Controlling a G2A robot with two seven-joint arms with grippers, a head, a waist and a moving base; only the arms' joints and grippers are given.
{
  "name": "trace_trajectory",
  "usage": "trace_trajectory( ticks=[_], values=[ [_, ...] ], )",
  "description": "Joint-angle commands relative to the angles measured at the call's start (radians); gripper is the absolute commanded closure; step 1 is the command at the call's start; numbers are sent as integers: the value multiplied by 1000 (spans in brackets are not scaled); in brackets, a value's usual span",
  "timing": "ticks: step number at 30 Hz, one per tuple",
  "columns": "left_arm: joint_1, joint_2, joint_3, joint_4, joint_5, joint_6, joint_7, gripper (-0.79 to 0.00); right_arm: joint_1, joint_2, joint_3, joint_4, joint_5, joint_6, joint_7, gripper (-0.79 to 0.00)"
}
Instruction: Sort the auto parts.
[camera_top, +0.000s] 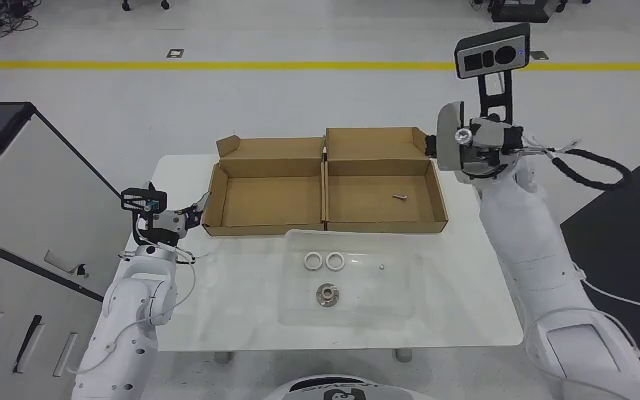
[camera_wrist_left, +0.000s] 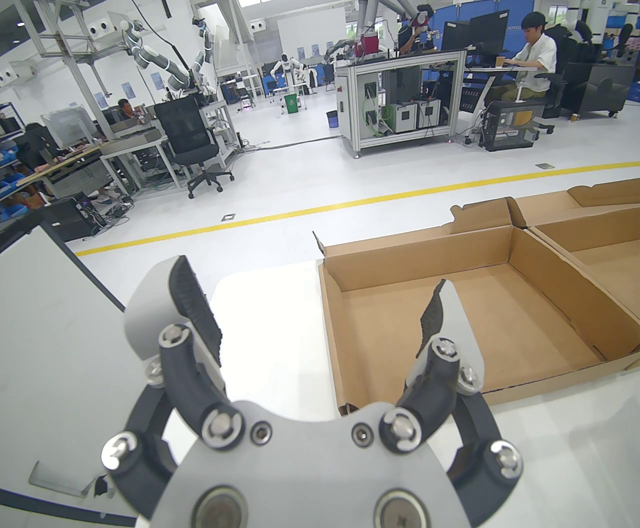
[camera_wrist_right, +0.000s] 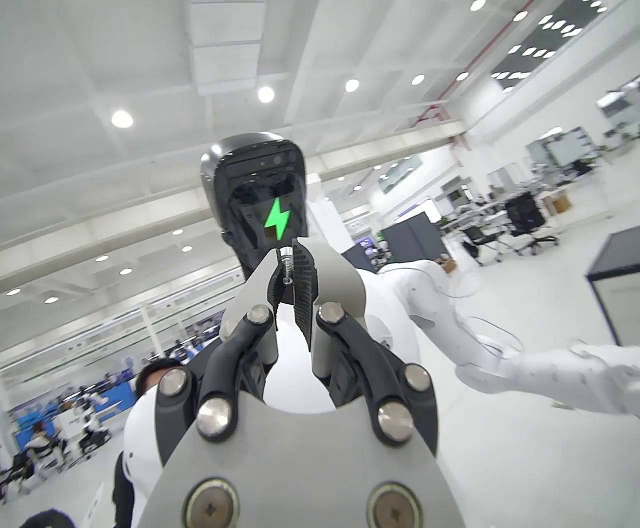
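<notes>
Now the right gripper (camera_wrist_right: 286, 272) is raised off the far right corner of the right cardboard box (camera_top: 360, 208), fingers pinched on a small threaded metal part (camera_wrist_right: 285, 261): mid-sort, I'd say. Next it needs lowering over a box and releasing. The left gripper (camera_wrist_left: 311, 287) hangs open-fingered beside the left box (camera_top: 270, 200). Two white rings (camera_top: 313, 262) sit in the clear tray (camera_top: 400, 300) on the bench (camera_top: 475, 290).
</notes>
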Motion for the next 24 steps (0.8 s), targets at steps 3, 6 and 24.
trace_trajectory(
  ticks=[3,6,24],
  values=[
    [0,0,0,0,0,0,0,-785,-19,29,135,20,-180,65,4,0],
    [0,0,0,0,0,0,0,-785,-9,57,233,30,-413,119,28,0],
    [0,0,0,0,0,0,0,-785,285,105,15,169,-1493,161,16,0]
  ],
)
